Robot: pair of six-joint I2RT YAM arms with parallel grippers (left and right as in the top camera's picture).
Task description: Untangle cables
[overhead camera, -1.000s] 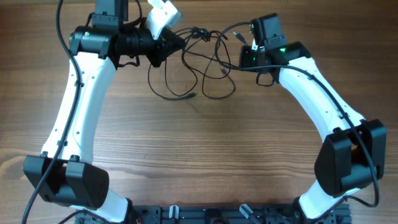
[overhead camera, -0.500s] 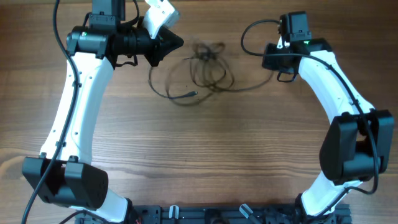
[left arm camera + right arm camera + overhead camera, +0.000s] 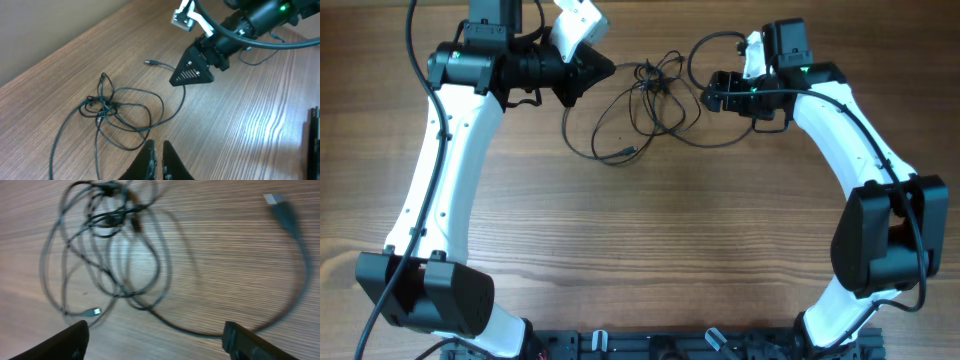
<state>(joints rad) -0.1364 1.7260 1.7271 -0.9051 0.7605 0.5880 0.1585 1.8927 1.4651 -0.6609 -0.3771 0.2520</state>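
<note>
The cables (image 3: pixel 650 95) lie on the table as thin black loops knotted at the top (image 3: pixel 655 75), with a plug end (image 3: pixel 628 152) at the front. My left gripper (image 3: pixel 607 68) is shut and empty just left of the knot; in the left wrist view its fingertips (image 3: pixel 159 155) hover near the loops (image 3: pixel 112 107). My right gripper (image 3: pixel 712 95) is open just right of the tangle. In the right wrist view its gripper (image 3: pixel 157 340) spans a cable strand (image 3: pixel 200 330), with the knot (image 3: pixel 107 207), a silver-tipped plug (image 3: pixel 92 312) and a larger plug (image 3: pixel 276 201) beyond.
One longer strand curves from the tangle round behind the right arm (image 3: pixel 705 50). The table's back edge (image 3: pixel 60 45) runs close behind the cables. Bare wood (image 3: pixel 650 240) lies in front of them.
My right gripper has opened and let go of the strands it held. The lifted cables have dropped onto the table. The right arm swung right, then back toward the tangle. The left arm stayed.
</note>
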